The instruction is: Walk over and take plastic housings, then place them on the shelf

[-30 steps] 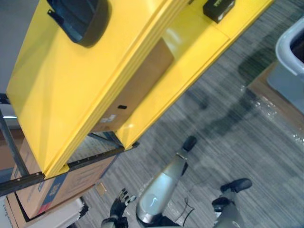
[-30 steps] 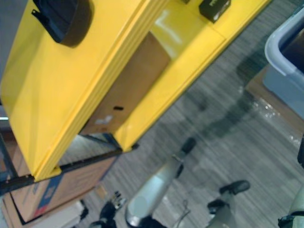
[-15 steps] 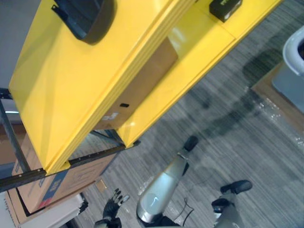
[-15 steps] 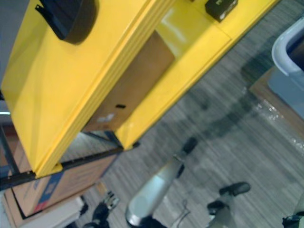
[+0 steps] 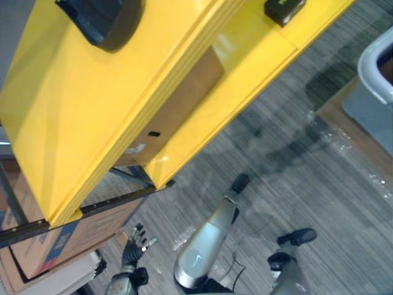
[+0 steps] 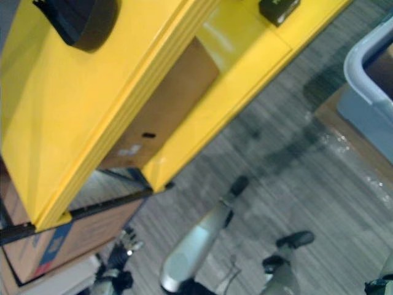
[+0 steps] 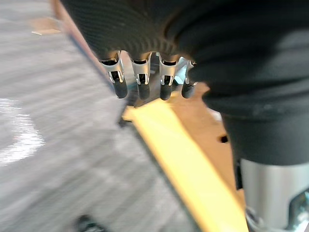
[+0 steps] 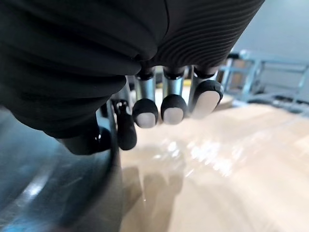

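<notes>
The big dark housing (image 5: 101, 21) lies on the top board of the yellow shelf (image 5: 92, 129), at about 11 o'clock in the head views, its rounded end toward the board's front edge. A small black piece (image 5: 284, 10) sits on the lower yellow board at about 1 o'clock, well apart from the housing. Neither hand touches either one.

A cardboard box (image 5: 181, 107) stands between the two boards, near the middle of the view. A second box (image 5: 58, 246) stands under the shelf at about 8 o'clock, behind a dark rail.

The left hand (image 5: 134, 243) hangs at about 7 o'clock over the grey carpet (image 5: 319, 166), just beside the second box. Its fingers (image 7: 141, 82) are spread and slack, and it holds nothing; its own wrist view shows the shelf's yellow edge past them.

The right hand (image 8: 173, 107) has its fingers loosely bent, thumb apart, with the rim of another dark housing between them. A glossy tan surface (image 8: 227, 169) lies past it.

A grey-blue bin (image 6: 368, 70) stands at about 3 o'clock, well apart from the shelf.
</notes>
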### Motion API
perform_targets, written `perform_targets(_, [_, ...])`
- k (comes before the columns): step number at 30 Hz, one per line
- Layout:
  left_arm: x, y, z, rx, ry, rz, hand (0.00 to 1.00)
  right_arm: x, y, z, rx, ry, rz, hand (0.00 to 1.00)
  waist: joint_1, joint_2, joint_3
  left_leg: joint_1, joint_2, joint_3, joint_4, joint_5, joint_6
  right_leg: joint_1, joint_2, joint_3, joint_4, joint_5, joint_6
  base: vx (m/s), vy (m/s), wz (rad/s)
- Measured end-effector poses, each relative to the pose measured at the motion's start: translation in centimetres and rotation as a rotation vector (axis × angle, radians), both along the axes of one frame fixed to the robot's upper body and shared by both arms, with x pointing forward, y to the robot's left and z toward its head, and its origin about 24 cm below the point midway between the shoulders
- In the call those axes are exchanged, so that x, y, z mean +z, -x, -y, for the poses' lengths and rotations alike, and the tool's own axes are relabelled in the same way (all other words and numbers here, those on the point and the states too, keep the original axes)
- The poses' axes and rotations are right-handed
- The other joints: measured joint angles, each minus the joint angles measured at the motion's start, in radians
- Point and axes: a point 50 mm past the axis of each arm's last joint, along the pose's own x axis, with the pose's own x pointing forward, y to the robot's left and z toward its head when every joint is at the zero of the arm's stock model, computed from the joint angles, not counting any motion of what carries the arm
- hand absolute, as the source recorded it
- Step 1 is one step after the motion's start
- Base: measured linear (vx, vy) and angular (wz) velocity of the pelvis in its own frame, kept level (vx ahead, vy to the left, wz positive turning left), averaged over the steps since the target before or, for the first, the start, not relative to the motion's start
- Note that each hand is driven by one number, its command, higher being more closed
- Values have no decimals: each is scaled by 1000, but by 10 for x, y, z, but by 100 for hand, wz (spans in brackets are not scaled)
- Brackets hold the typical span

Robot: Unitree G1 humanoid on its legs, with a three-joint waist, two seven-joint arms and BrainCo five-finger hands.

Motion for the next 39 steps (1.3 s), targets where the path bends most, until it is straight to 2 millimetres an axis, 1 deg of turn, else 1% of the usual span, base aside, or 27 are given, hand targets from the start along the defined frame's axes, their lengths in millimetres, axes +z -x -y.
perform_targets(1, [7,-5,-1,10,-17,44,0,-2,0,1,-5,18,21,100,-11,-12,8,7,5,3,2,-4,-1,2,1,1,7,-1,-2,-75,18,-7])
perform_targets(4, [24,-16,-2,19,-56,135,0,-7,-2,3,8,78,48,100,-45,-28,19,7,16,6,27,-18,-2,5,11,8,14,-4,-7,-98,31,-15])
perform_targets(6, [48,-31,-6,20,-85,247,0,-15,-3,5,17,123,85,100,-68,-46,31,25,29,17,31,-23,-2,16,21,22,12,-7,-19,-103,21,-18])
perform_targets(7, [54,-34,-5,21,-89,277,0,-16,-3,5,17,141,96,100,-75,-47,32,29,31,18,31,-23,-2,20,22,23,12,-7,-20,-86,5,-15])
perform_targets(9, [81,-46,-2,-15,-142,394,0,-16,-4,4,19,222,144,100,-100,-54,36,43,44,27,31,-23,-2,29,31,31,12,-5,-25,-89,-1,-14])
perform_targets(10, [88,-48,-2,-24,-152,423,0,-14,-5,4,21,238,156,100,-105,-55,37,44,47,27,31,-23,-2,30,35,32,11,-5,-26,-91,-14,-18])
perform_targets(12, [111,-59,2,-53,-179,520,0,-13,-6,2,26,293,174,100,-112,-66,40,60,65,39,26,-23,-3,31,48,50,8,1,-25,-88,-34,-23])
perform_targets(13, [115,-61,2,-51,-179,539,0,-14,-7,0,35,302,174,100,-116,-70,38,61,69,42,25,-23,-3,32,52,52,7,2,-25,-76,-46,-19])
perform_targets(15, [128,-65,5,-56,-187,593,0,-15,-15,-5,70,324,190,100,-136,-83,40,66,84,53,23,-21,-5,33,64,58,1,8,-31,-74,-51,-17])
perform_targets(17, [136,-70,10,-80,-202,617,0,-21,-26,-14,108,321,194,100,-157,-102,38,78,93,59,9,-15,-14,35,72,67,-10,16,-35,-73,-52,-17])
perform_targets(20, [150,-81,23,-128,-194,677,0,-34,-33,-21,138,344,185,100,-167,-116,37,95,103,65,-10,-7,-24,40,80,77,-18,22,-40,-50,-31,-10])
perform_targets(22, [163,-89,32,-169,-240,719,0,-39,-48,-36,195,365,213,100,-189,-133,35,100,115,68,-17,-2,-31,47,96,80,-39,33,-49,-63,-42,-10])
perform_targets(23, [166,-91,34,-182,-251,725,0,-40,-52,-41,215,379,222,100,-192,-139,35,104,119,71,-22,1,-34,49,100,82,-44,36,-51,-58,-47,-13])
perform_targets(25, [174,-98,41,-217,-263,728,0,-38,-69,-66,330,461,274,100,-215,-166,33,127,132,81,-48,12,-45,56,111,88,-50,38,-54,-54,-57,-14])
perform_targets(26, [176,-100,44,-232,-278,729,0,-36,-72,-71,357,489,285,100,-218,-171,33,136,135,84,-53,13,-47,61,114,92,-52,38,-54,-36,-49,-12])
perform_targets(27, [179,-103,48,-254,-287,725,0,-35,-76,-82,411,548,306,100,-228,-181,30,153,138,86,-63,15,-50,71,117,95,-57,38,-54,-15,-29,-13])
perform_targets(28, [181,-103,49,-258,-288,726,0,-34,-79,-90,442,569,328,100,-233,-189,28,164,142,90,-70,16,-51,75,119,103,-58,38,-55,-2,-28,-15])
perform_targets(29, [186,-106,49,-268,-297,723,0,-37,-85,-108,516,612,376,100,-251,-209,23,188,148,100,-84,18,-55,91,123,106,-62,39,-55,12,-23,-15])
perform_targets(30, [188,-108,50,-271,-300,723,0,-39,-86,-115,541,628,394,100,-256,-217,21,201,151,105,-89,19,-55,99,125,106,-63,38,-55,22,-22,-15])
perform_targets(32, [196,-114,51,-275,-304,715,0,-47,-87,-136,636,684,443,100,-277,-248,7,233,154,117,-116,25,-60,112,124,112,-64,37,-57,20,-9,-10])
perform_targets(33, [201,-118,53,-277,-302,714,0,-54,-85,-148,686,694,472,100,-294,-259,8,257,154,118,-126,27,-61,133,125,111,-65,37,-57,0,0,0])
perform_targets(34, [203,-120,53,-277,-301,712,0,-58,-84,-154,709,694,487,100,-298,-267,6,272,155,121,-134,28,-62,141,125,112,-65,37,-57,21,12,-11])
perform_targets(35, [207,-124,52,-278,-277,700,0,-70,-82,-168,758,685,511,100,-302,-290,-9,299,158,138,-152,31,-63,150,124,120,-65,37,-57,29,18,-20])
perform_targets(36, [207,-127,51,-274,-254,674,0,-83,-79,-180,805,670,526,100,-313,-309,-24,322,159,144,-166,32,-63,164,124,131,-66,36,-58,39,27,-18])
perform_targets(37, [207,-128,50,-273,-242,660,0,-91,-78,-187,831,661,530,100,-322,-320,-36,330,159,145,-171,32,-63,170,124,131,-68,35,-59,49,25,-15])
perform_targets(38, [206,-131,49,-274,-232,633,0,-105,-73,-197,873,647,532,100,-325,-346,-62,351,160,163,-193,36,-64,175,124,135,-74,34,-61,32,15,-19])
perform_targets(39, [205,-134,50,-280,-214,609,0,-118,-68,-205,909,640,530,100,-327,-367,-87,369,159,172,-212,40,-66,184,124,138,-83,33,-62,36,3,-18])
